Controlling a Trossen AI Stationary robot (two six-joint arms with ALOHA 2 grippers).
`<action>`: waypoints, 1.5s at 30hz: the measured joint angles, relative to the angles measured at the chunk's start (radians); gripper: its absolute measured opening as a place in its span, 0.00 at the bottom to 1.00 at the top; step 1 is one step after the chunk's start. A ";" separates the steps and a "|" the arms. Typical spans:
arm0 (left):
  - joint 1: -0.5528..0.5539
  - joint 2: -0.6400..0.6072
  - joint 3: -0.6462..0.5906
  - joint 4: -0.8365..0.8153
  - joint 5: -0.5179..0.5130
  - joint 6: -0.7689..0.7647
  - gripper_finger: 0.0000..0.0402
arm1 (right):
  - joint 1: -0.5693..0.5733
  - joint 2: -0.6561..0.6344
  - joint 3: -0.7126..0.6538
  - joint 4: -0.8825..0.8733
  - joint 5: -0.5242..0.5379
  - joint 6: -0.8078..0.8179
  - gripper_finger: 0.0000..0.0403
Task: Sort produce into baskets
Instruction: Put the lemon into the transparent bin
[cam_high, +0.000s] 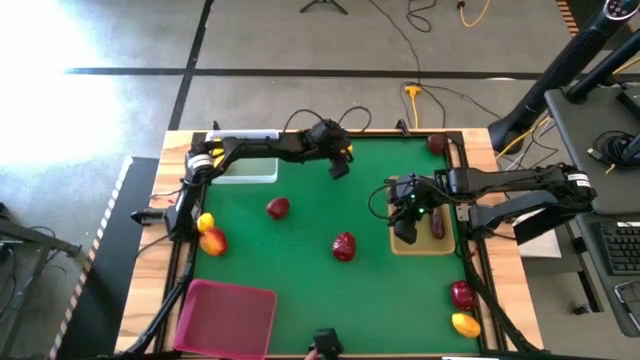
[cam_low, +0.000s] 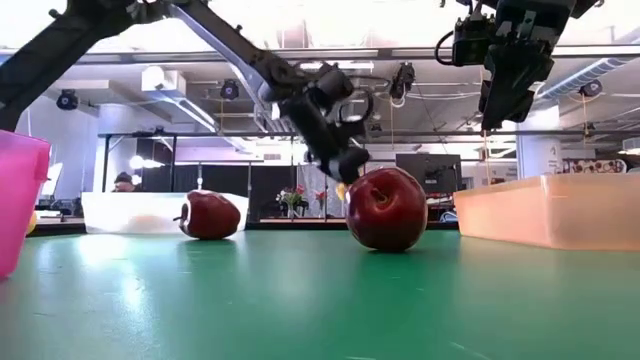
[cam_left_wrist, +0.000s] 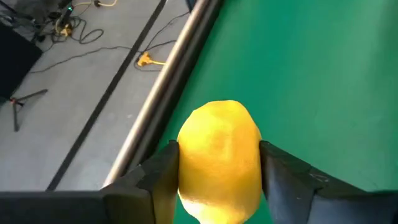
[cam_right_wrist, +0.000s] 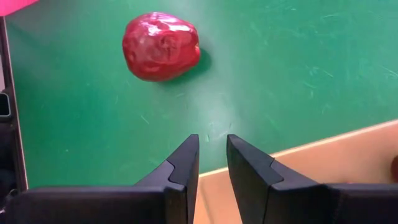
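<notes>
The lemon's (cam_left_wrist: 219, 160) lower end is cut off by the frame; a dark piece (cam_high: 438, 224) at the tray's (cam_high: 425, 248) three o'clock is too small to identify.

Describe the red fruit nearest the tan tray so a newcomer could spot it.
Find the flat tan tray on the table's right side. Just off its left edge, alone on the green mat, sits a round dark red fruit. The other mid-table red fruit lies farther left, nearer the clear bin.

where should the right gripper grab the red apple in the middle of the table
Grip the red apple across its round middle, coming straight down from above. It sits alone on the green mat with free space all around, so the fingers fit on either side. The right gripper hovers by the tan tray, nearly closed, and would likely need to open first.
</notes>
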 joint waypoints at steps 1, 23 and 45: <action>0.000 -0.020 0.009 -0.035 -0.003 0.005 0.41 | 0.000 0.000 0.000 -0.001 0.000 0.000 0.19; 0.248 -0.639 -0.445 -0.788 -0.298 -0.468 0.39 | 0.000 0.000 0.000 0.007 0.000 -0.115 0.19; 0.612 -0.191 -0.146 -0.939 -0.099 -0.416 0.50 | 0.012 -0.002 0.000 -0.109 -0.008 -0.287 0.26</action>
